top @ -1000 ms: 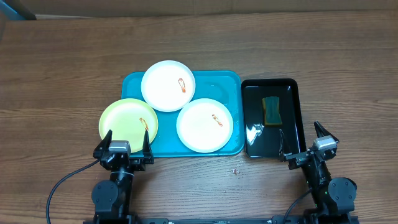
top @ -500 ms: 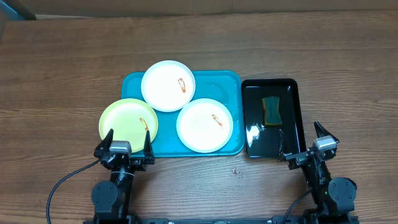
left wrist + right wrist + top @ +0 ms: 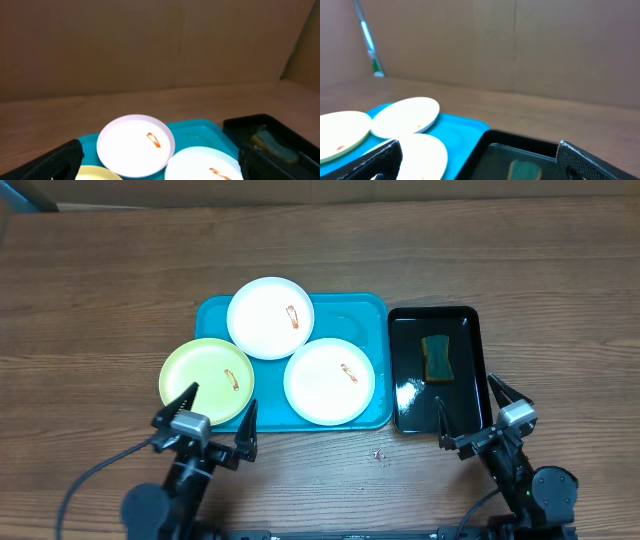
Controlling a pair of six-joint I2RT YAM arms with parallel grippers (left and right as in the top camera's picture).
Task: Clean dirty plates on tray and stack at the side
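Big wooden table (image 3: 100, 280), with bare room toward its left and far edges for a stack. The tray (image 3: 350, 305) sits centre, toward the near edge, with the black tray (image 3: 478, 395) just beside it on the right. Three plates (image 3: 329, 380) ride on it, the yellow-green one (image 3: 205, 375) overhanging the left rim. They look light, stiff and probably slick, so pinch at the raised lip. The sponge (image 3: 436, 357) looks soft. Left tool (image 3: 223, 395) and right tool (image 3: 467, 390) are both spread wide and empty.

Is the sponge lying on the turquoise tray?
No, the sponge lies in the black tray, to the right of the turquoise tray.
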